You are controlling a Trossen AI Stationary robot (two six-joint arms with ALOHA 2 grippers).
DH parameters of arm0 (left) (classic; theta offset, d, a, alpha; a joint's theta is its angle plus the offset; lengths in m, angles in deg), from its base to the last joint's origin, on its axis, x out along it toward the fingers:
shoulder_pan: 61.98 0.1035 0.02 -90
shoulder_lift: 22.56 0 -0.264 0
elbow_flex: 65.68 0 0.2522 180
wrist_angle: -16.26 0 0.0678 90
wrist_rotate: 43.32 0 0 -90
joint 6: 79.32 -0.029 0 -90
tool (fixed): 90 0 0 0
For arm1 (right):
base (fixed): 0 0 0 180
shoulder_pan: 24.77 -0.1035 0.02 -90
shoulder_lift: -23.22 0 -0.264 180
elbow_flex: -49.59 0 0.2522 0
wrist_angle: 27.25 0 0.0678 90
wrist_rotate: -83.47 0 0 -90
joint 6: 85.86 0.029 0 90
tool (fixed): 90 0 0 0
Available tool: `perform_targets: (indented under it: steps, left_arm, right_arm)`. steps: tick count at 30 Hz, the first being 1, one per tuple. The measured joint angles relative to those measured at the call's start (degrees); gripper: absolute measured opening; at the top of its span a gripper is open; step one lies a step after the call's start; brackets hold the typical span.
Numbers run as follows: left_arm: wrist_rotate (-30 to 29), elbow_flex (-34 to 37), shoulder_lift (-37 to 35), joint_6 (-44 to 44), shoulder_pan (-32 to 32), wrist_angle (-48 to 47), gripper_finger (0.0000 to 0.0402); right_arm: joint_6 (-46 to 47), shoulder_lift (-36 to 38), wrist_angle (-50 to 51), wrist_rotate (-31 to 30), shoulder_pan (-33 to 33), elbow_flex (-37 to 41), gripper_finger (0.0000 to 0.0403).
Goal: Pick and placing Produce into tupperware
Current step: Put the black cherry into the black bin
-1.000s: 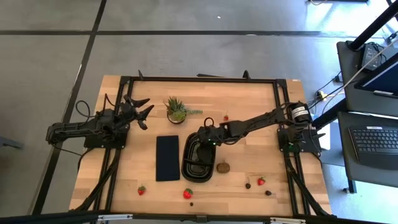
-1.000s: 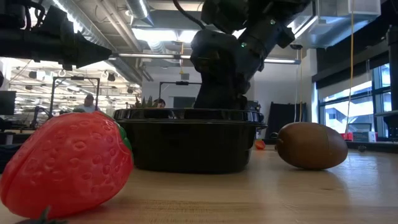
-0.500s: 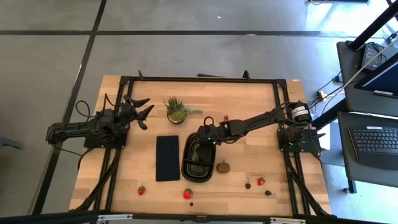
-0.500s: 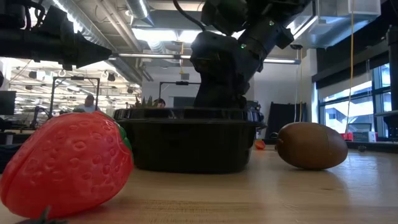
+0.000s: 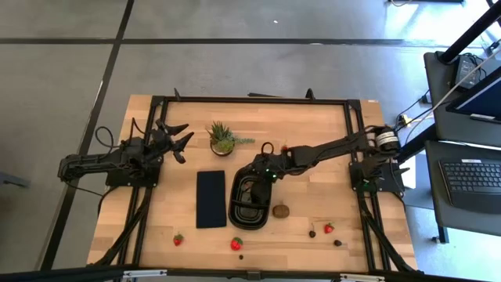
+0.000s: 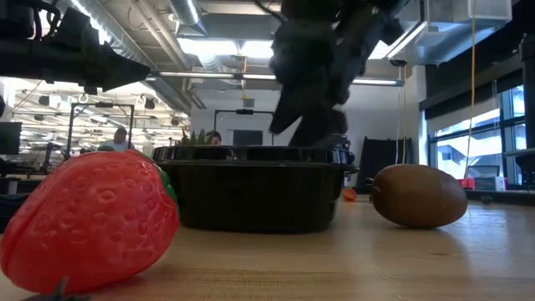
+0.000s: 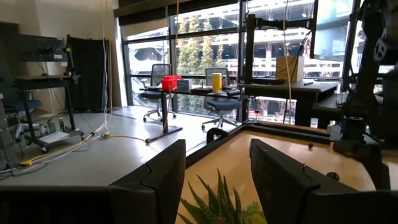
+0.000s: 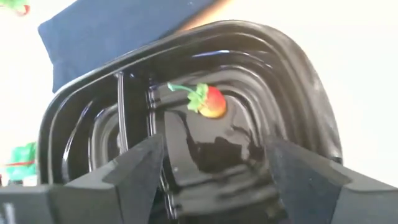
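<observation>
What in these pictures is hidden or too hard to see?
- Low view: the inside of the black ridged plastic container is hidden by its own wall.
- High view: the small red strawberry lying in it is hidden under the right gripper.
- High view: the tiny dark berries are too small to identify.
- Low view: the right gripper is blurred.

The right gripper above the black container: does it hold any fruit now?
No. The right gripper is open and empty above the container; a strawberry lies loose inside. The left gripper is also empty.
</observation>
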Motion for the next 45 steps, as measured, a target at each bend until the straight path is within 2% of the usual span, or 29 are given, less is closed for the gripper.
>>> perform_targets:
  steps: [6,12,15,24,34,45]
  left_arm:
    - [0.00,0.00,0.00,0.01,0.01,0.00,0.0171]
    - [0.02,0.00,0.00,-0.02,0.01,0.02,0.0171]
    - [0.02,0.00,0.00,0.00,0.01,0.02,0.0171]
    - [0.02,0.00,0.00,0.00,0.00,0.01,0.0171]
    - [0.02,0.00,0.00,0.00,0.01,0.00,0.0171]
    - [0.02,0.00,0.00,-0.04,0.01,0.00,0.0171]
  right_arm:
    - [2.16,8.54,12.29,-4.49,0.00,-0.13,0.0283]
    - [10.66,13.96,30.92,-17.42,0.05,-0.04,0.0283]
    - [15.27,13.87,36.13,-19.50,0.58,0.56,0.0283]
    - [20.50,10.21,35.25,-18.15,3.55,8.08,0.0283]
    - [19.76,8.76,21.80,-13.79,6.50,16.51,0.0283]
    - [18.55,8.76,15.39,-12.80,7.91,20.50,0.0283]
